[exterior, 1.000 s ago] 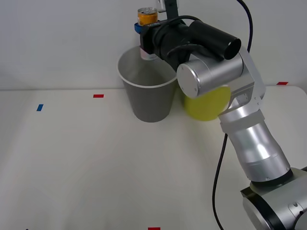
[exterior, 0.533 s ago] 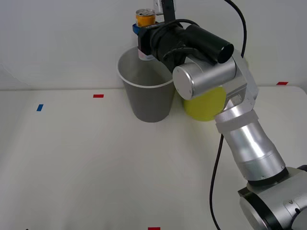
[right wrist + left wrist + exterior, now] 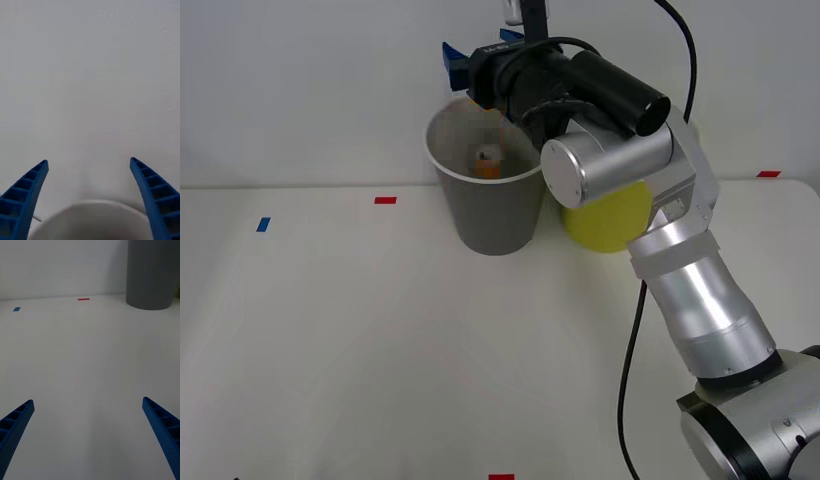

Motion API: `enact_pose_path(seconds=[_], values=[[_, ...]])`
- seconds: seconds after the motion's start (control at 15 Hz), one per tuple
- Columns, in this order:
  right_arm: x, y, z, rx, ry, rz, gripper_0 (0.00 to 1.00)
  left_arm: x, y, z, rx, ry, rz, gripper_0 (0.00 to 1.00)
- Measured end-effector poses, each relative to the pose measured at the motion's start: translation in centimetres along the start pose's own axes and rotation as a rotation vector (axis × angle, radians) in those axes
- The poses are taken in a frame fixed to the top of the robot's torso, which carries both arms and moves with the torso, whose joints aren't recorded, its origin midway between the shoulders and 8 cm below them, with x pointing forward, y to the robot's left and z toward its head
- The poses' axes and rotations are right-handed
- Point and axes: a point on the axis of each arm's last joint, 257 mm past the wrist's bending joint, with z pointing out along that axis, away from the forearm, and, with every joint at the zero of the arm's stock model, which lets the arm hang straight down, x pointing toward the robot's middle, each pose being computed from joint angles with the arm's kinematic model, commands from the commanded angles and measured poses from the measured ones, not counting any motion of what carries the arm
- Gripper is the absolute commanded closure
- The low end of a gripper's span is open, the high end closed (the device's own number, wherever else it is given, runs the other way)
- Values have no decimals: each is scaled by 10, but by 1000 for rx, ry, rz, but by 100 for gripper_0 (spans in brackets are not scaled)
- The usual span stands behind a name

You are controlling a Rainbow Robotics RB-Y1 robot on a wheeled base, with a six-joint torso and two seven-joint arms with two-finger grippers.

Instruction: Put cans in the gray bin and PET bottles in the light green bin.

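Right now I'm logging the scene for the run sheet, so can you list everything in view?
can: one, orange and whitish, blurred inside the gray bin
gray bin: one, dark gray with white rim, at the table's back
light green bin: one, yellow-green, beside the gray bin, partly behind the right arm
tape marks: red and blue, on the table
table: one, white
right gripper: blue fingers open above the gray bin
left gripper: blue fingers open, low over the table

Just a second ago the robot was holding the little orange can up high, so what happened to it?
The right gripper opened its blue fingers and let go. The small orange and whitish drink can dropped and is now inside the tall dark gray bin. The gripper stayed above the rim. The gray bin and the yellow-green bin did not move.
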Motion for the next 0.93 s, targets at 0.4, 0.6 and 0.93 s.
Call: enact_pose_path(seconds=[0.4, 0.6, 0.93], values=[[-23, 13, -13, -21, -71, -23, 1, 0, 0, 0, 0, 0, 0, 0], [-39, 15, -18, -29, -105, -10, 1, 0, 0, 0, 0, 0, 0, 0], [-65, -8, -59, 0, -185, -64, 2, 0, 0, 0, 0, 0, 0, 0]])
